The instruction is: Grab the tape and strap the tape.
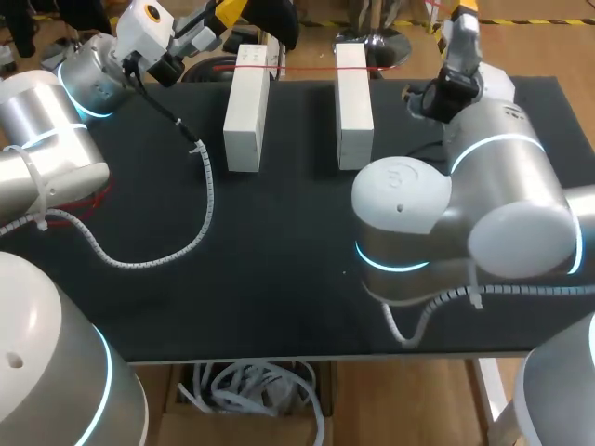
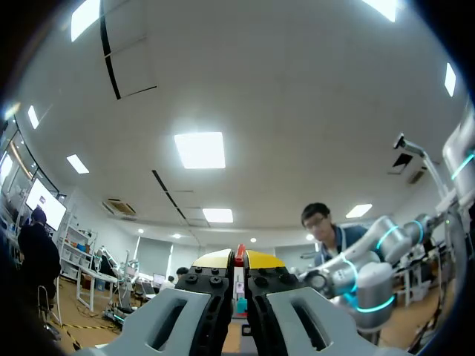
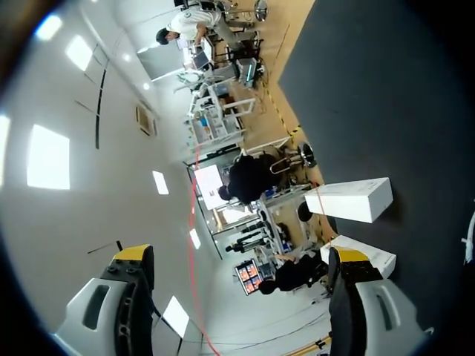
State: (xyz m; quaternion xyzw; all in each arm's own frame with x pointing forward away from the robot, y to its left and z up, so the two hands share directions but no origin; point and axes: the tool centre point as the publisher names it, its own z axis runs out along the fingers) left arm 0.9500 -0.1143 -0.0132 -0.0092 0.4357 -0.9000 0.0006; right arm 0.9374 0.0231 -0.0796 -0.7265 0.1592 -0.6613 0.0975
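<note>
While the left gripper (image 2: pixel 239 261) clamps the red tape (image 2: pixel 240 253) between its yellow tips, the strand spans two white blocks (image 1: pixel 246 107) at the table's (image 1: pixel 279 279) far edge — right gripper (image 3: pixel 237 274) spread wide, tape between its fingers.

Left gripper (image 2: pixel 238 261) points upward, yellow tips pinched on a red tape (image 2: pixel 240 252) sliver. Right arm (image 2: pixel 364 285) stands beside it.
</note>
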